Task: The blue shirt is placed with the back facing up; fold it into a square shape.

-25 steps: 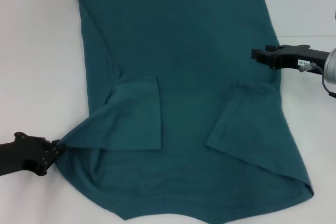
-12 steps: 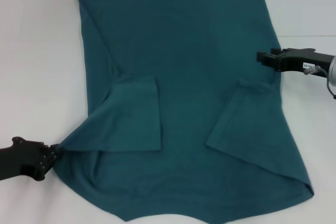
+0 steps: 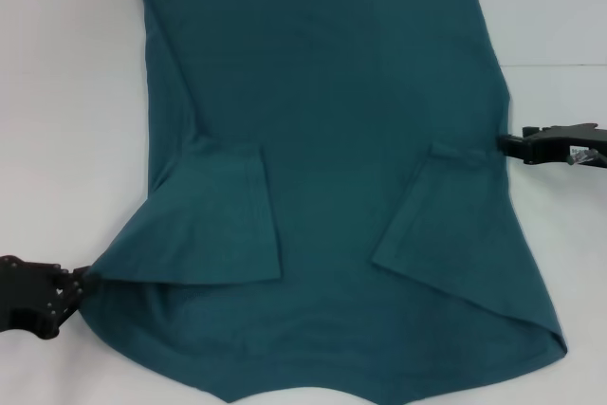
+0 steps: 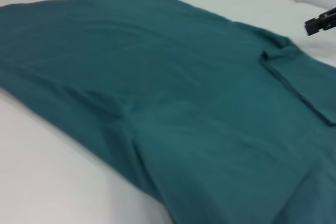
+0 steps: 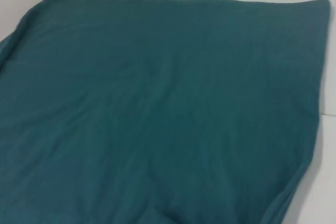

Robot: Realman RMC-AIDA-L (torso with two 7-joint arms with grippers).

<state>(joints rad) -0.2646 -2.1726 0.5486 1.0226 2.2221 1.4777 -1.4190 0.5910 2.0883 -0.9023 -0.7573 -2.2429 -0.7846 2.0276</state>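
We are looking down at the blue shirt (image 3: 341,158) spreading over most of the white table (image 3: 66,92), both sleeves folded inward onto the body; our left gripper (image 3: 81,284) is sitting at the lower left of the frame, fingers clamped together on the shirt's left edge, the fabric stretching to a point there; our right gripper (image 3: 507,144) is hovering at the right edge of the frame, just beside the shirt's right side; whether its fingers are apart or together we cannot tell.
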